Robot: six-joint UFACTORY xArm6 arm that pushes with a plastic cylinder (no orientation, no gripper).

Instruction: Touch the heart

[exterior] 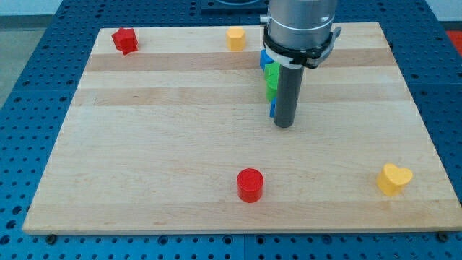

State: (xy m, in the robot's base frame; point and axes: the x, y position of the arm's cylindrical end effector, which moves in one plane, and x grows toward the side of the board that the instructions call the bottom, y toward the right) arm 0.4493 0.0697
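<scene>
A yellow heart block lies near the board's bottom right corner. My tip rests on the board right of centre, far up and to the left of the heart. Directly left of the rod, partly hidden by it, sit a blue block, a green block, a second green block and a small blue block, stacked in a column along the rod's left side.
A red star-like block sits at the top left corner. A yellow block sits at the top edge, left of the arm. A red cylinder stands near the bottom centre. The wooden board lies on a blue perforated table.
</scene>
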